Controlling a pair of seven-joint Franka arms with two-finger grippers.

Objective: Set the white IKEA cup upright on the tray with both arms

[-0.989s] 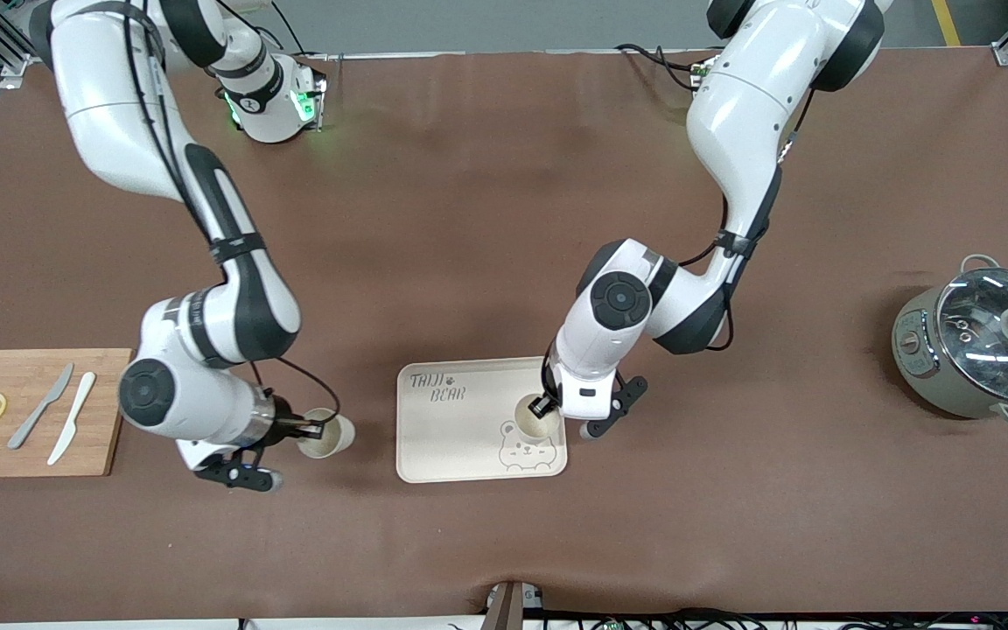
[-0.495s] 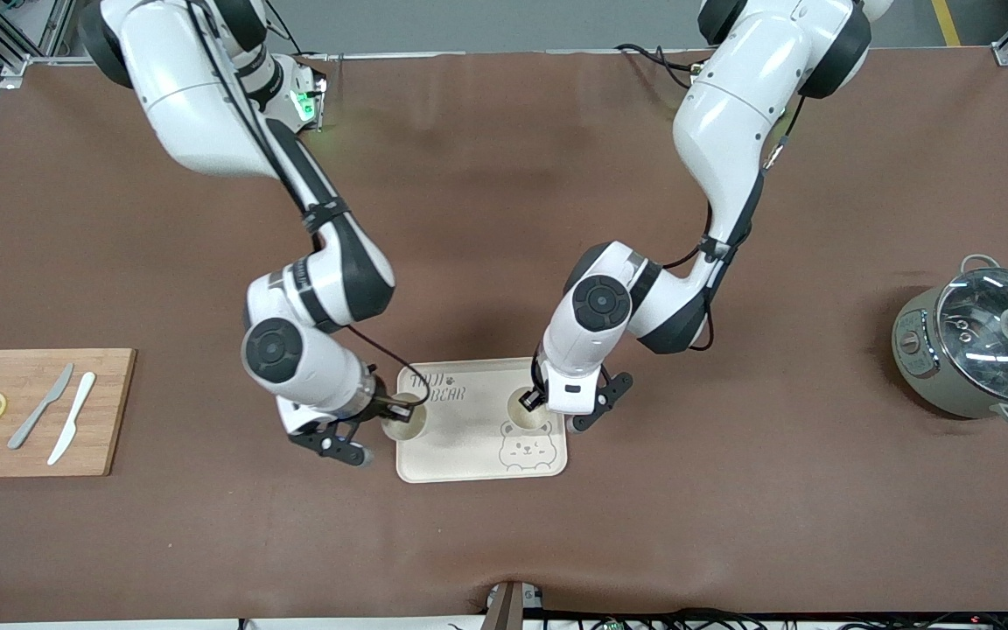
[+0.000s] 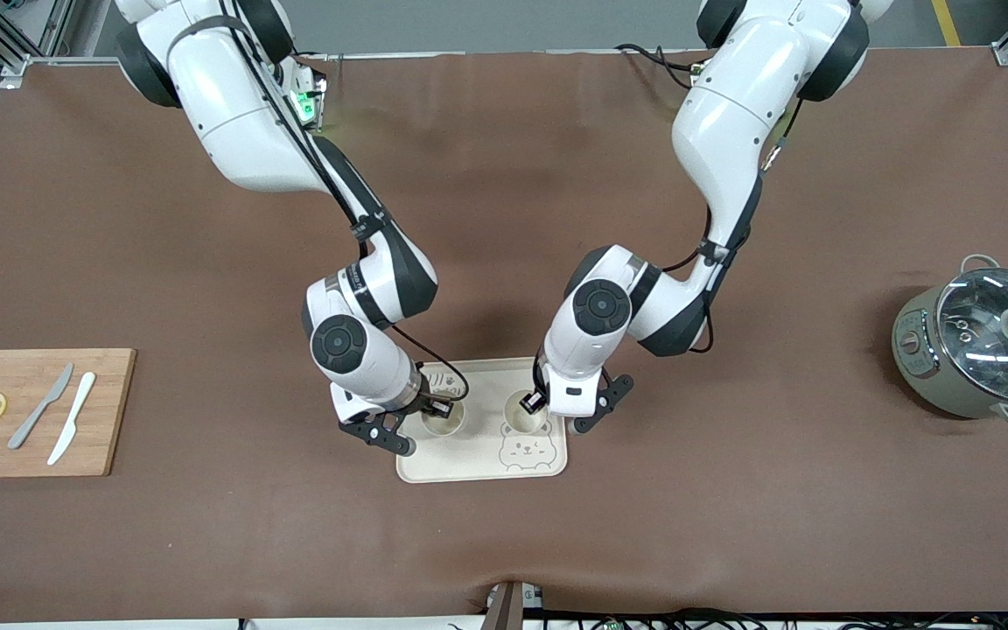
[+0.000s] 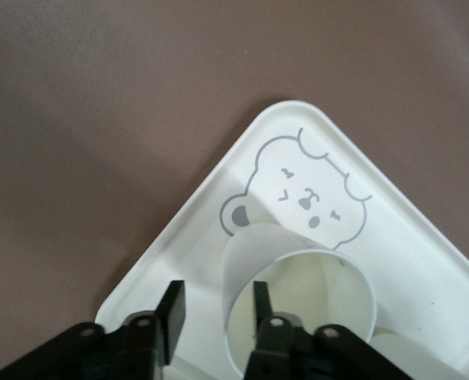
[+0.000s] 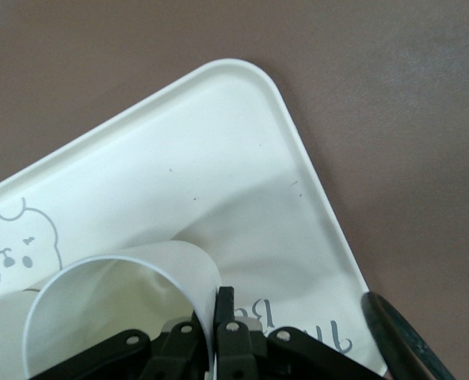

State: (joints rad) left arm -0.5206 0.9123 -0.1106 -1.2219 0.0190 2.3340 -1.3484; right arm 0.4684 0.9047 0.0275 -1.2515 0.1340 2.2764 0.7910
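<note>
In the lower centre of the front view we see the cream tray (image 3: 469, 459) lying on the brown surface (image 3: 731, 525), with two white cups standing upright on it, side by side. The left gripper (image 3: 532, 402) is over the cup (image 3: 525, 418) that sits toward the left arm's end of the tray, just above the printed bear face (image 3: 523, 453); in the left wrist view its jaws are released, one finger (image 4: 260, 299) inside the cup (image 4: 298, 309) and the other outside the wall, with a gap showing. The right gripper (image 3: 439, 408) is at the other cup (image 3: 443, 423), which stands toward the right arm's end of the tray; in the right wrist view its jaws are clenched on the thin wall of that cup (image 5: 116, 305), near the grey lettering on the tray (image 5: 242, 174). At the lower left of the front view lies a wooden cutting board (image 3: 106, 411) carrying two knives and two lemon slices, and at the right edge stands a lidded pot (image 3: 981, 346).
</note>
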